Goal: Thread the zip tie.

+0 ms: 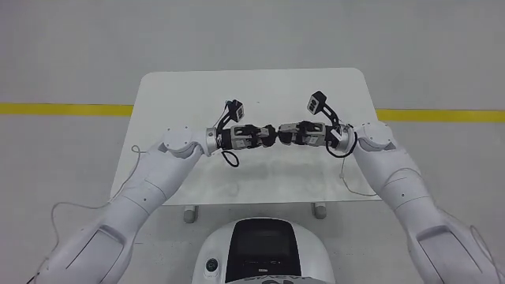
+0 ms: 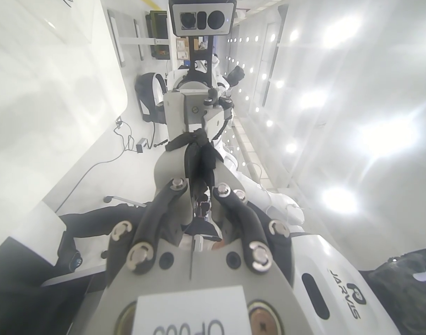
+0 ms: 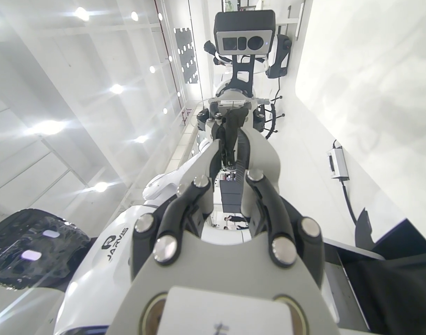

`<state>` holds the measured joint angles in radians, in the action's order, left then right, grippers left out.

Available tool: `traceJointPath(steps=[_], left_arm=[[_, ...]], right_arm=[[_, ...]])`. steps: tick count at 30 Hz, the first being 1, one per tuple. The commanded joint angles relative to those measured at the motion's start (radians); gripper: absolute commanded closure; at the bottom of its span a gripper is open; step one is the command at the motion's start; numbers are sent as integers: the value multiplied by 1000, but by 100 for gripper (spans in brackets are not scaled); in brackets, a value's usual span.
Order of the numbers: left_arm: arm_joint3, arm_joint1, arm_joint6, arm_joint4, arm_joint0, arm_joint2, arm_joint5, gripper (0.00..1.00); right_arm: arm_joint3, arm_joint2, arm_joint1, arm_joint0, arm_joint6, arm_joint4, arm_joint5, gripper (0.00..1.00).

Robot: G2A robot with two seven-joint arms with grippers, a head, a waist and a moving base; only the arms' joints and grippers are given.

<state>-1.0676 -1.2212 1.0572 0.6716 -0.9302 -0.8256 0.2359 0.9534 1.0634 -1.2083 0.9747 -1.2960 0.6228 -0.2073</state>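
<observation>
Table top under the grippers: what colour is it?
The table is plain white, no pattern; the top view shows it best.

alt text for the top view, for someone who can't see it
Seen from above, the left gripper and the right gripper point at each other, tips close together, over the middle of a white table. Pale grey floor crossed by two yellow lines surrounds it.
</observation>
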Motion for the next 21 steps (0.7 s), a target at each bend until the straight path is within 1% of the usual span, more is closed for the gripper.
traceJointPath(steps=[1,4,7,15,16,17,18,19,20,21], left_arm=[[0,1,0,0,-1,-2,2,100],[2,1,-2,4,-4,-4,4,100],[-27,-2,32,40,-12,3,-27,100],[-27,-2,32,40,-12,3,-27,100],[-36,-1,10,24,-14,3,-14,100],[-47,0,-6,-13,-14,3,12,100],[-65,3,-14,-56,-15,0,75,100],[-69,6,-18,-85,-18,-4,104,100],[-81,8,-28,-113,-17,-14,104,100],[-102,11,-34,-146,-18,-27,104,100]], right_arm=[[-5,11,2,3,4,8,-4,0],[-6,28,5,12,9,27,-10,0],[-5,31,6,15,8,30,-10,0],[-5,31,6,15,8,30,-10,0],[-5,31,6,15,8,30,-10,0],[-5,31,6,15,8,30,-10,0],[-5,31,6,15,8,30,-10,0],[-5,31,6,15,8,30,-10,0],[-5,31,6,15,8,30,-10,0],[-5,31,6,15,8,30,-10,0]])
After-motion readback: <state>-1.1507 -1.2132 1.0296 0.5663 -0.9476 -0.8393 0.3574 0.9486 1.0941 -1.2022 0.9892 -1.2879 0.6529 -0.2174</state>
